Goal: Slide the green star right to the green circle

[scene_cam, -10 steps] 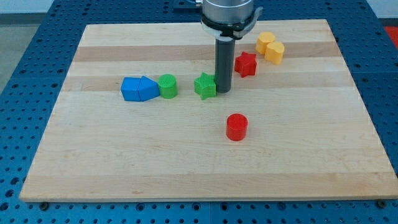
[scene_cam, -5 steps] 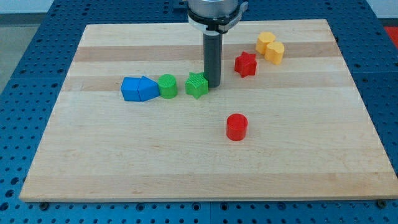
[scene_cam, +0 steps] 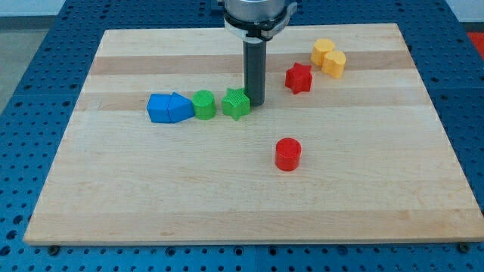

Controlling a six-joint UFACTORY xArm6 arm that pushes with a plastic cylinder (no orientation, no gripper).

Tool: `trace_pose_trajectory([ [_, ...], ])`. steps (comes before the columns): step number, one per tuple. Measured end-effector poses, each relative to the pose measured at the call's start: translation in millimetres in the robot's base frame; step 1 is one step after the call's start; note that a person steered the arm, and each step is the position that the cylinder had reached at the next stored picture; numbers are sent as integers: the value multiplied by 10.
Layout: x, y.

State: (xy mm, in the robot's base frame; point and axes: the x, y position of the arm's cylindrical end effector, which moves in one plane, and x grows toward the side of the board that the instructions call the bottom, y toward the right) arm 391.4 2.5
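The green star [scene_cam: 236, 104] lies on the wooden board, left of centre. The green circle [scene_cam: 203, 104] sits just to its left, with only a thin gap between them. My tip [scene_cam: 255, 103] rests against the star's right side. The dark rod rises from there to the arm's head at the view's top.
Two blue blocks [scene_cam: 169, 108] sit together against the green circle's left side. A red star [scene_cam: 299, 77] lies to the right of the rod. Two yellow blocks [scene_cam: 329, 57] lie at the upper right. A red circle [scene_cam: 287, 154] lies below the rod, toward the view's bottom.
My tip has moved left and pushed the green star left with it, closing most of the gap to the green circle. The other blocks have not moved.
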Motion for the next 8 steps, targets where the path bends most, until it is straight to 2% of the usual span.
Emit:
trace_pose_trajectory([
  [7,58,-90],
  [8,58,82],
])
